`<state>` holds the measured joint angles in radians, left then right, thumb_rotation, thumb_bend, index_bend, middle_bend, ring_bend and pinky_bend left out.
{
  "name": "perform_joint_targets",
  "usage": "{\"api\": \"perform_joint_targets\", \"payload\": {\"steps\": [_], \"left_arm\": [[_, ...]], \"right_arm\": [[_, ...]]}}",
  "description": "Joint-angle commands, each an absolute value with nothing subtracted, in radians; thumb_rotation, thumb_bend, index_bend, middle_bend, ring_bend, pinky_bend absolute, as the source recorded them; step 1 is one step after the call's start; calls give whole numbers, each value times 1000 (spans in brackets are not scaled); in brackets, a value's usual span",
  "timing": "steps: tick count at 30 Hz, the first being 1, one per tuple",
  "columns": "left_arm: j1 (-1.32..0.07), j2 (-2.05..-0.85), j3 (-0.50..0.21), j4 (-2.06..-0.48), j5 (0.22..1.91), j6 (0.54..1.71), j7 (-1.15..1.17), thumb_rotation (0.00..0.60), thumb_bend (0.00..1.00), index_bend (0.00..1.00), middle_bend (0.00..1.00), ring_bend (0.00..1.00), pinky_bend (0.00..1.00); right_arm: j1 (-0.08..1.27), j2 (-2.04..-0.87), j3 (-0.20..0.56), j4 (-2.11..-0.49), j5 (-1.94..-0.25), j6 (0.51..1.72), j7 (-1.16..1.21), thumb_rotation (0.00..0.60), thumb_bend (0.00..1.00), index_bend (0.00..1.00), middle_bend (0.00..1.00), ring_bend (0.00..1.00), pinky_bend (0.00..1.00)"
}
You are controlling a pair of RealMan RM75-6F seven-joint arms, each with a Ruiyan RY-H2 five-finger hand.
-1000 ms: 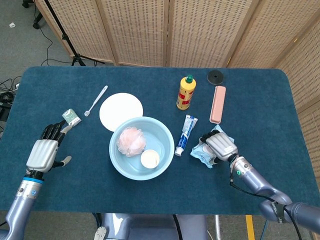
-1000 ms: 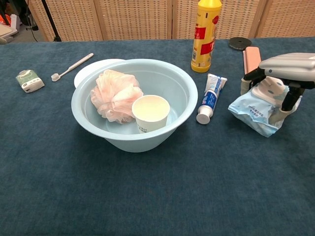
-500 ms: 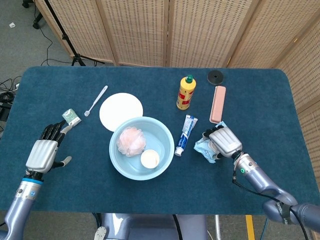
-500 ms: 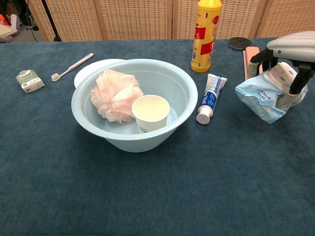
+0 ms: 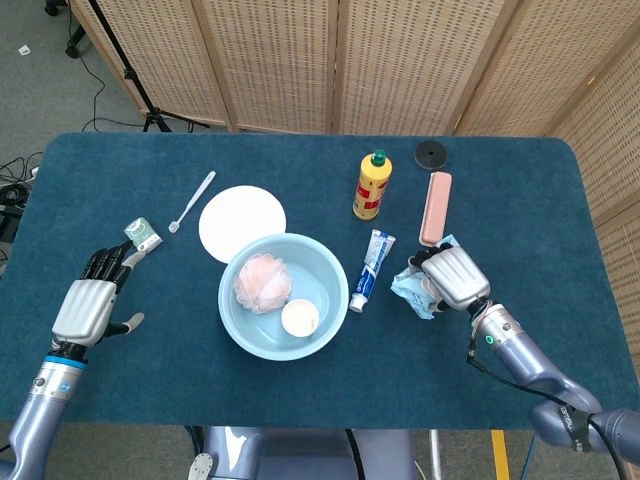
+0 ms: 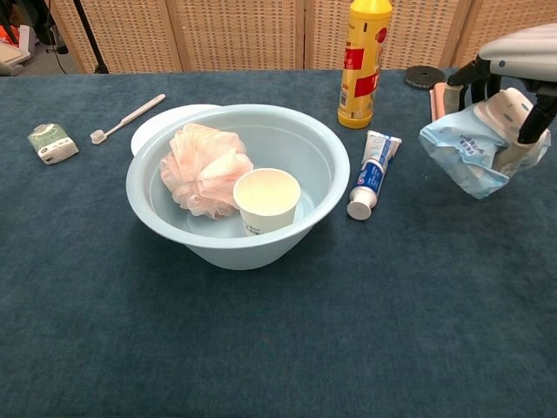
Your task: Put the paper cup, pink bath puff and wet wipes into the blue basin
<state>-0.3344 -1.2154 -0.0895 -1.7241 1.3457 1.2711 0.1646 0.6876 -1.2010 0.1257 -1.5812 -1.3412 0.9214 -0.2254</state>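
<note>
Wet wipes (image 6: 466, 157), gripped beneath right robot hand (image 6: 520, 78)

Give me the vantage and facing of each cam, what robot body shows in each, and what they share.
Head view: high above the near table edge, looking steeply down on the table toward the screens; both arms show, left hand and right hand.
Chest view: low at the near edge, looking across the table; only the right hand shows, at the right edge.
Shared: blue basin holding pink bath puff and paper cup, toothpaste tube, yellow bottle, and the wet wipes gripped in the right hand.
</note>
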Motion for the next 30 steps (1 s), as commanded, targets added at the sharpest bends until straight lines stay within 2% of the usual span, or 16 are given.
{"api": "perform_joint_targets", "payload": {"steps": [1, 11, 17, 30], "left_arm": [[-333, -1212, -89, -1726, 1349, 1272, 158, 600, 208, 121, 0, 0, 51], [-334, -1198, -84, -1732, 1360, 1260, 127, 600, 208, 121, 0, 0, 51], [-334, -1190, -75, -1737, 1381, 1255, 107, 600, 209, 121, 0, 0, 51], [-327, -1173, -72, -1741, 1402, 1266, 77, 600, 209, 121, 0, 0, 51]], "right_arm": [[693, -1183, 137, -1614, -1335, 932, -255, 600, 156, 710, 451, 491, 537], [711, -1129, 166, -1743, -1297, 958, -382, 600, 156, 715, 457, 498, 547], [744, -1101, 199, -1876, -1255, 975, -511, 600, 156, 715, 457, 499, 547], [856, -1175, 261, -2045, -1179, 997, -678, 600, 156, 715, 456, 499, 547]]}}
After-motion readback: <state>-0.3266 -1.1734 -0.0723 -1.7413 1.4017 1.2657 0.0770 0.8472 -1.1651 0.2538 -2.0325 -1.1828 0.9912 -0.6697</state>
